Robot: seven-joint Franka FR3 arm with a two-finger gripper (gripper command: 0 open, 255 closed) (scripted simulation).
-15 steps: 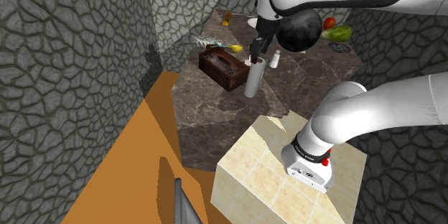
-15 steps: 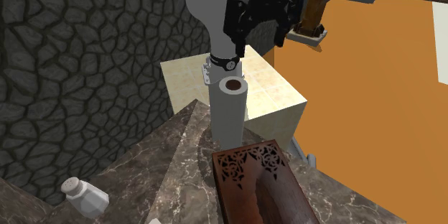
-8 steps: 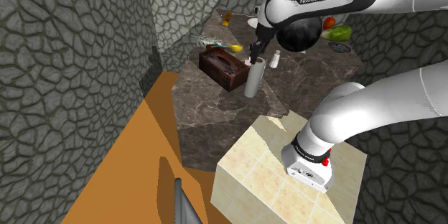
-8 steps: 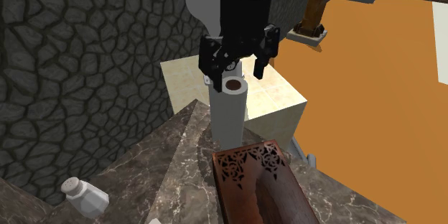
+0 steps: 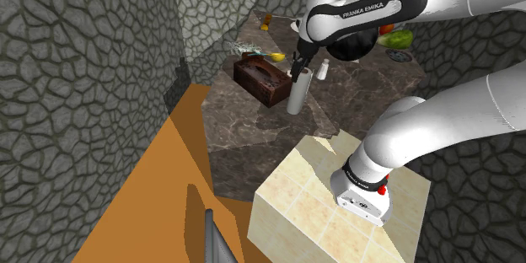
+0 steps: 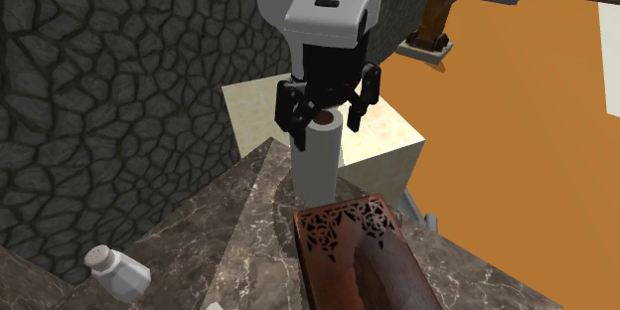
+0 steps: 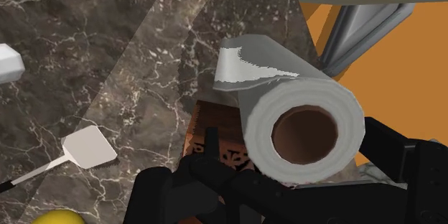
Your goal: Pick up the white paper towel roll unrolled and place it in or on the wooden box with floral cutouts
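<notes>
The white paper towel roll (image 6: pixel 318 164) stands upright on the dark marble counter (image 6: pixel 248 229), its brown core facing up, with a loose flap (image 7: pixel 248 64) hanging off its side. My gripper (image 6: pixel 326 124) is open, with one black finger on each side of the roll's top and a small gap to each. From the wrist the roll (image 7: pixel 301 126) lies between the fingers (image 7: pixel 402 161). The brown wooden box with floral cutouts (image 6: pixel 363 258) lies on the counter just beside the roll. In the shoulder view the box (image 5: pixel 261 80) is left of the roll (image 5: pixel 297 97) and the gripper (image 5: pixel 297 74).
A white shaker (image 6: pixel 117 270) stands on the counter away from the roll. A spatula (image 7: pixel 90 147) and a yellow fruit (image 5: pixel 276 56) lie beyond the box. Vegetables (image 5: pixel 394 38) sit at the back. Stone walls close in on the counter. The tan stand (image 5: pixel 337 211) and orange floor (image 5: pixel 160 185) lie nearer.
The gripper has come down and sideways to the roll until its open fingers sit around the roll's top. The roll and the box have not moved.
</notes>
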